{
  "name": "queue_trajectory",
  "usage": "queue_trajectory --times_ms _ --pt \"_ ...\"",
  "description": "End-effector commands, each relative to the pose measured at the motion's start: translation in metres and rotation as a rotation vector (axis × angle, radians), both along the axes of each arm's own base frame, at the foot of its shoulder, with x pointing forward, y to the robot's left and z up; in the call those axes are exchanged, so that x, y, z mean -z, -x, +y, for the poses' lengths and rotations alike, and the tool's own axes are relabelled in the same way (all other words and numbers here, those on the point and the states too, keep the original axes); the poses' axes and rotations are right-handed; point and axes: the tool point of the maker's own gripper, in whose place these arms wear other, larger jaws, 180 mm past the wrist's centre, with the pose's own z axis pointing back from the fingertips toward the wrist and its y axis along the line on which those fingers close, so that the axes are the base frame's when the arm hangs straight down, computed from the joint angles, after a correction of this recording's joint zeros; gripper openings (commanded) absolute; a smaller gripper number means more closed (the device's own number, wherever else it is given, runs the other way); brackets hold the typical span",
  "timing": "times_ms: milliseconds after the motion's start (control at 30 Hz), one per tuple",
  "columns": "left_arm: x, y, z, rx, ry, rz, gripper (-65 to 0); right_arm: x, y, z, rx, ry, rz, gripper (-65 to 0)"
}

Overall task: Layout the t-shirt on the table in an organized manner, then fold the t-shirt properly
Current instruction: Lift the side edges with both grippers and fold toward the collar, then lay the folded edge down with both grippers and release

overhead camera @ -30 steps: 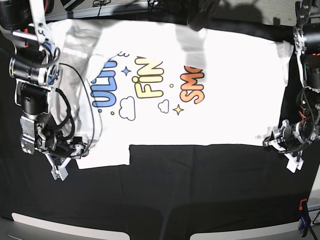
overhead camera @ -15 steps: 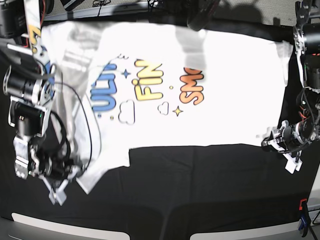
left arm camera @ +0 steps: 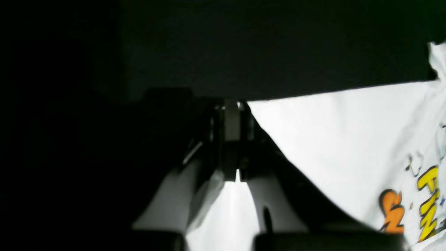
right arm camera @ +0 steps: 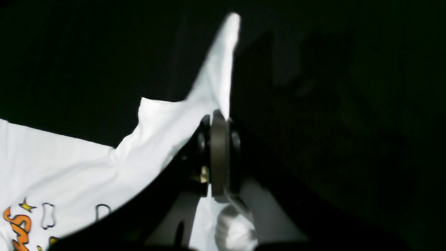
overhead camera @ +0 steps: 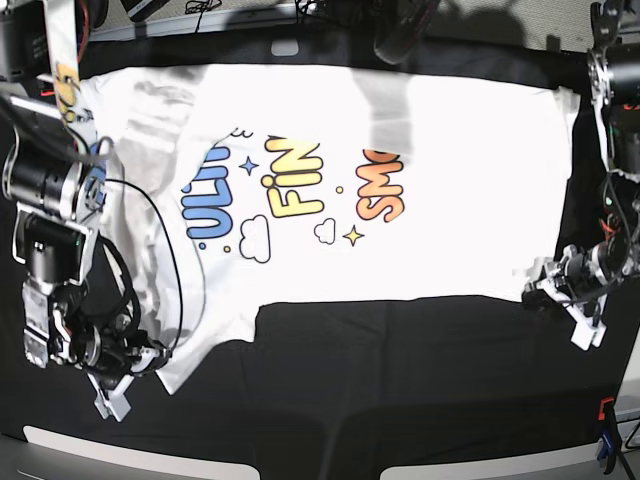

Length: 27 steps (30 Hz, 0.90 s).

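Shirt (overhead camera: pixel 420 200) lies print-up on counter (overhead camera: pixel 400 400); your left tool (overhead camera: pixel 575 305) at 3 o'clock and right tool (overhead camera: pixel 120 385) at 8 pinch its corners; folding remains.

White t-shirt (overhead camera: pixel 450 190) printed with blue, yellow and orange lettering, white clouds outlined in dark blue, blue and yellow stars. Table (overhead camera: pixel 400 400) covered in black cloth. Red and blue clamp (overhead camera: pixel 606 432) noted.

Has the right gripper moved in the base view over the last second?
Yes. The right gripper, shut on the t-shirt sleeve corner, has moved down the picture toward the table's near edge, dragging that corner along.
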Motion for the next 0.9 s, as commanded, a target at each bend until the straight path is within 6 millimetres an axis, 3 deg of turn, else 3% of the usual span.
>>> queue_trajectory --times_ms 0,267,533,700,867 --pt "-0.03 -0.015 0.006 0.002 -0.008 -0.095 -65.0 -0.032 -0.017 -0.004 0.006 -0.007 -0.099 -65.0" --pt "-0.056 0.018 0.007 0.063 -0.147 -0.17 -65.0 -0.032 0.028 0.012 -0.072 0.027 -0.17 -65.0" --pt "-0.064 0.064 0.004 0.113 -0.232 -0.186 -65.0 -0.004 0.113 0.029 -0.174 0.155 -0.167 -65.0" --pt "-0.069 0.092 0.017 0.075 -0.222 -0.18 -65.0 0.008 0.165 0.016 -0.142 0.183 -0.154 -65.0" --pt "-0.054 0.127 0.017 0.085 -0.23 -0.125 -65.0 0.002 0.201 -0.004 -0.087 0.206 -0.161 -65.0"
